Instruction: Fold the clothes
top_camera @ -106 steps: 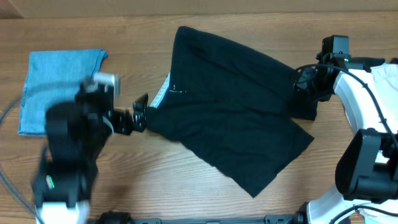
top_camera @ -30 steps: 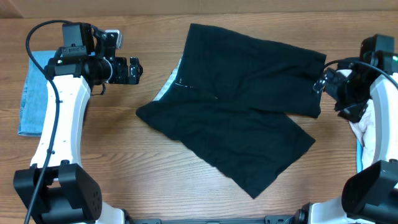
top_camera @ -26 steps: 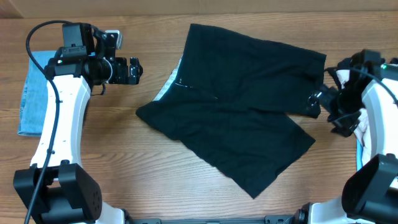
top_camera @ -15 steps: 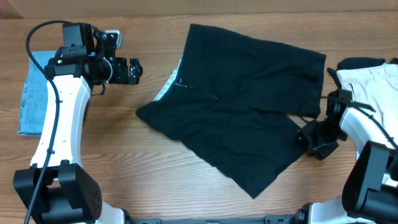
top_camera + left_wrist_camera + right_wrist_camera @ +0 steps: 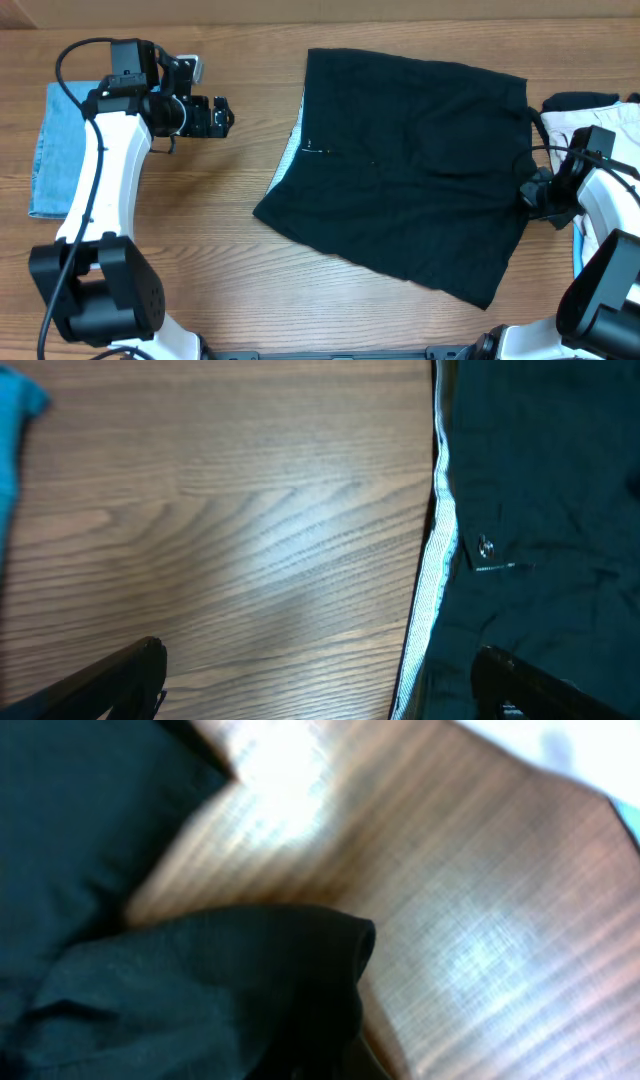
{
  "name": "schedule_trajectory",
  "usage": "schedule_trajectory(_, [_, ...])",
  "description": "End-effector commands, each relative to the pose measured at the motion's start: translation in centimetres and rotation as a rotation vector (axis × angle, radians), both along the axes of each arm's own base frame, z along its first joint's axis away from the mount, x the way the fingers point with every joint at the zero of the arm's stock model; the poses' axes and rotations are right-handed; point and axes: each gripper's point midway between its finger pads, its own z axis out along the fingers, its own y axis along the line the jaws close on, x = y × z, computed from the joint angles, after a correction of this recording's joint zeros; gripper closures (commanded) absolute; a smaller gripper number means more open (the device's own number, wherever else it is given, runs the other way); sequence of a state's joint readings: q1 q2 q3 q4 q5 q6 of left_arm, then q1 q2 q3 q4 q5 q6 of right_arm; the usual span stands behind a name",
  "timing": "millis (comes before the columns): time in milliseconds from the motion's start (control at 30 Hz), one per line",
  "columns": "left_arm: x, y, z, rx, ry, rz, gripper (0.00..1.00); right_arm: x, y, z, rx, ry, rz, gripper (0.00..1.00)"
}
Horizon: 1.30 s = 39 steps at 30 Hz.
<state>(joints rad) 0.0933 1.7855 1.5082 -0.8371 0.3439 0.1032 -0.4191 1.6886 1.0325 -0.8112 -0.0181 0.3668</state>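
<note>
The clothes' large black garment [image 5: 410, 170] lies spread in the middle of the table, its pale inner waistband [image 5: 290, 160] showing along the left edge. My right gripper [image 5: 533, 194] is shut on the garment's right edge. In the right wrist view a bunched fold of black cloth [image 5: 210, 990] fills the lower frame and hides the fingers. My left gripper [image 5: 226, 117] hovers open to the left of the garment, apart from it. In the left wrist view its fingers [image 5: 125, 672] straddle bare wood and the waistband [image 5: 436, 580]. A light-blue denim piece [image 5: 88, 145] lies folded at far left.
A pale beige and white pile [image 5: 598, 118] with a dark piece on top sits at the far right edge, behind my right arm. Bare wood table [image 5: 200, 250] runs between the denim and the black garment and along the front.
My right gripper shut on the black garment's right edge and drew it rightward; the garment slid right and its lower flap spread out. The left arm came down and turned.
</note>
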Motion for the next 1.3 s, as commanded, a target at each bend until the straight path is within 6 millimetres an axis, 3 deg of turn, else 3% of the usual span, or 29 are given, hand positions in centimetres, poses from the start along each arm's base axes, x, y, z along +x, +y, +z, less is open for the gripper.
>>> schedule_trajectory(0, [0.1,-2.9,-0.7,-0.17,0.042,-0.059,0.0,1.9,-0.7,1.2,-0.027,-0.069,0.034,0.57])
schedule_trajectory(33, [-0.3,-3.4,-0.8,-0.198,0.061,-0.075,0.0,2.0,-0.7,1.6,-0.022,-0.067,0.035,0.18])
schedule_trajectory(133, [-2.1,-4.5,-1.3,-0.206,0.122,-0.134,0.07,2.8,-0.4,4.8,0.015,-0.067,0.041,0.08])
schedule_trajectory(200, [-3.5,-5.1,-1.8,-0.208,0.179,-0.155,0.45,3.3,0.3,8.2,0.068,-0.077,0.051,0.06])
schedule_trajectory(267, [-4.6,-6.1,-2.4,-0.211,0.23,-0.174,0.92,3.3,1.6,9.3,0.122,-0.084,0.105,0.06])
schedule_trajectory(300, [-5.1,-6.7,-3.1,-0.205,0.252,-0.188,0.96,3.2,1.9,9.2,0.143,-0.08,0.111,0.06])
schedule_trajectory(433, [-8.0,-8.1,-7.2,-0.151,0.373,-0.21,0.95,2.3,2.7,9.1,0.18,-0.047,0.114,0.06])
schedule_trajectory(500, [-9.9,-8.7,-8.9,-0.156,0.456,-0.182,0.79,2.3,2.7,9.1,0.179,-0.048,0.113,0.06])
schedule_trajectory(533, [-10.8,-8.7,-9.6,-0.164,0.5,-0.148,0.77,2.4,2.6,9.2,0.178,-0.051,0.114,0.06])
schedule_trajectory(633, [-11.9,-8.6,-10.4,-0.17,0.548,-0.112,0.62,2.4,2.6,9.2,0.177,-0.051,0.114,0.06])
schedule_trajectory(767, [-12.9,-8.3,-11.2,-0.149,0.577,-0.107,0.6,2.4,2.6,9.2,0.177,-0.052,0.114,0.06])
schedule_trajectory(833, [-13.3,-8.1,-12.1,-0.135,0.579,-0.108,0.52,2.5,2.6,9.2,0.175,-0.055,0.114,0.06])
schedule_trajectory(900, [-13.5,-8.1,-13.1,-0.137,0.569,-0.108,0.56,2.6,2.5,9.2,0.173,-0.06,0.115,0.06])
schedule_trajectory(1067, [-14.2,-8.5,-13.0,-0.167,0.596,-0.112,0.85,2.6,2.5,9.2,0.168,-0.059,0.114,0.05])
schedule_trajectory(1167, [-15.6,-8.4,-13.0,-0.17,0.666,-0.077,0.93,2.6,2.5,9.2,0.168,-0.059,0.114,0.05])
schedule_trajectory(1267, [-17.9,-8.3,-13.8,-0.171,0.748,-0.049,0.91,2.6,2.5,9.2,0.168,-0.059,0.114,0.05])
